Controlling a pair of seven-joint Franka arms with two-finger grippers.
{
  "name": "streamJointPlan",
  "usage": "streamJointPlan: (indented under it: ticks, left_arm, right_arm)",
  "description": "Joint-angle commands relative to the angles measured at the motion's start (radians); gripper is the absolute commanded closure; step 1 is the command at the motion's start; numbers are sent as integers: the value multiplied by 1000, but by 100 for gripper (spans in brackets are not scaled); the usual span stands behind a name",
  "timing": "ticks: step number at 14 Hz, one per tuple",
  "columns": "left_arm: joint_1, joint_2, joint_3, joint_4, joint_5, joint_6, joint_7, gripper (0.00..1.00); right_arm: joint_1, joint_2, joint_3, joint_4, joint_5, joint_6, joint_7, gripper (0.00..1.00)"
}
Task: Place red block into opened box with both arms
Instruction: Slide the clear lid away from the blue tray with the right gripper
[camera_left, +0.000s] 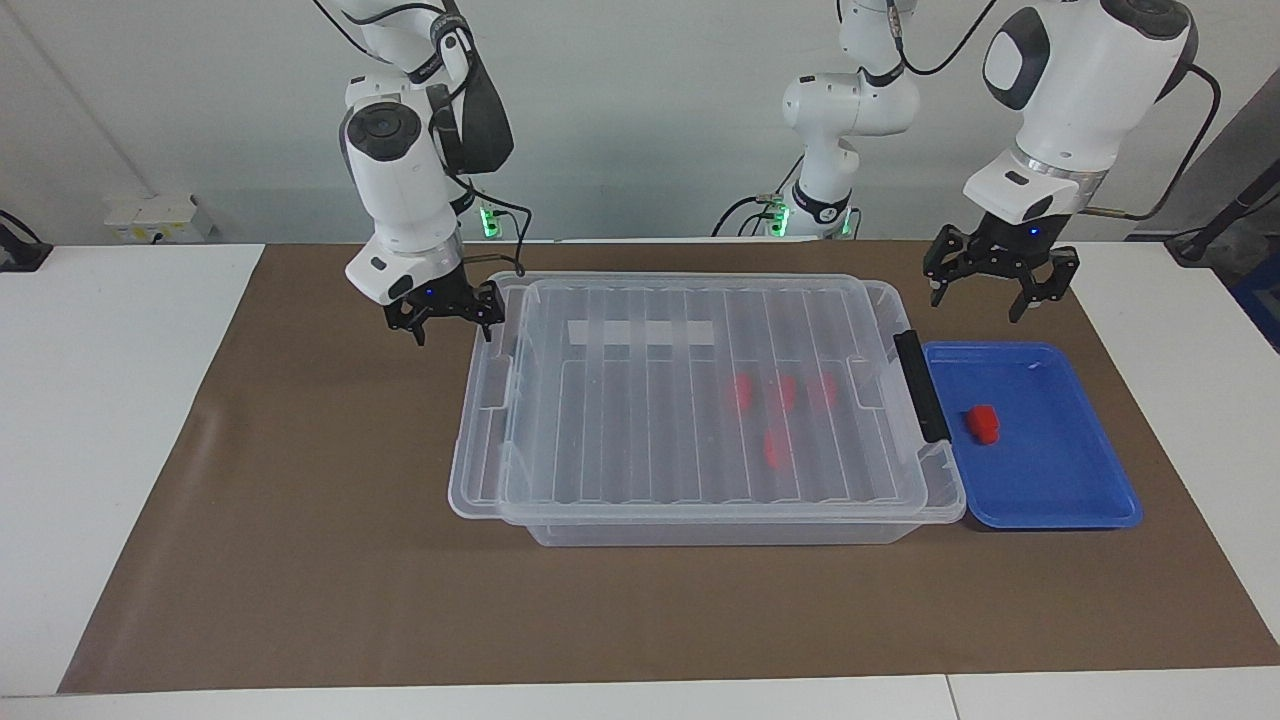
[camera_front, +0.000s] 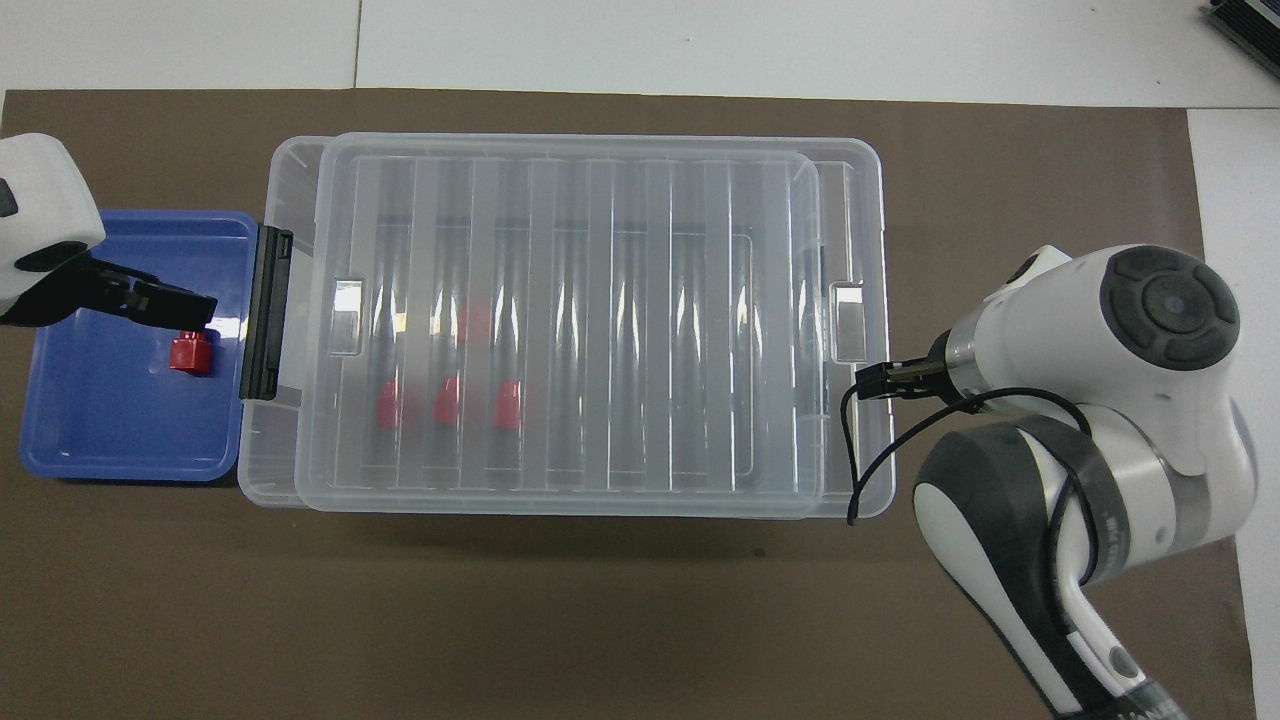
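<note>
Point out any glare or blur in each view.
Overhead view: white glare streaks along the lid ribs, a bright spot on the blue tray. Facing view: red blocks inside the box look smeared through the lid; the tray's block is crisp.

No readable text, label, brand, number or sign shows in either view; the white strip (camera_left: 642, 331) on the box (camera_left: 700, 520) lid is blank, and small pale lettering on the right arm's (camera_front: 1085, 480) band in the overhead view is too small to read
</note>
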Motion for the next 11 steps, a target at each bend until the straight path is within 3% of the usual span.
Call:
streamJointPlan:
  ticks: [1, 11]
  left_arm:
    - [9, -16, -2, -7, -7, -14, 7, 0]
    - [9, -16, -2, -8, -7, -13, 9, 0]
  right_arm:
    - [-57, -7, 6, -20, 10, 18, -89, 1]
    - [-225, -6, 6, -16, 10, -26, -383, 0]
